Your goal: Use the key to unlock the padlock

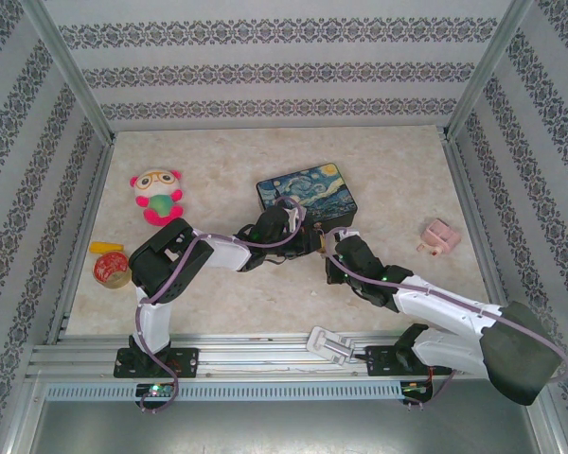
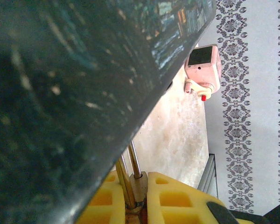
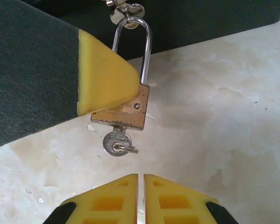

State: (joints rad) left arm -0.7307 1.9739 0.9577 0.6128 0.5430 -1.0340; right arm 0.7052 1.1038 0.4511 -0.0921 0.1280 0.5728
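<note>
The little brass padlock (image 3: 126, 112) is hooked by its shackle to the clasp of the dark painted tin box (image 1: 308, 194), with the key (image 3: 116, 142) stuck in its keyhole end. The left gripper (image 2: 138, 184) is pinched onto the padlock's body. Just short of the key and not touching it, the right gripper (image 3: 141, 193) has its fingers slightly apart, holding nothing, over the marbled table (image 3: 224, 116).

A dark blue Starry Night tin box (image 1: 312, 192) sits mid-table. Left of it lies a plush doll (image 1: 157, 196), farther left a tape roll (image 1: 112, 271), and right of it a pink toy camera (image 1: 440, 236).
</note>
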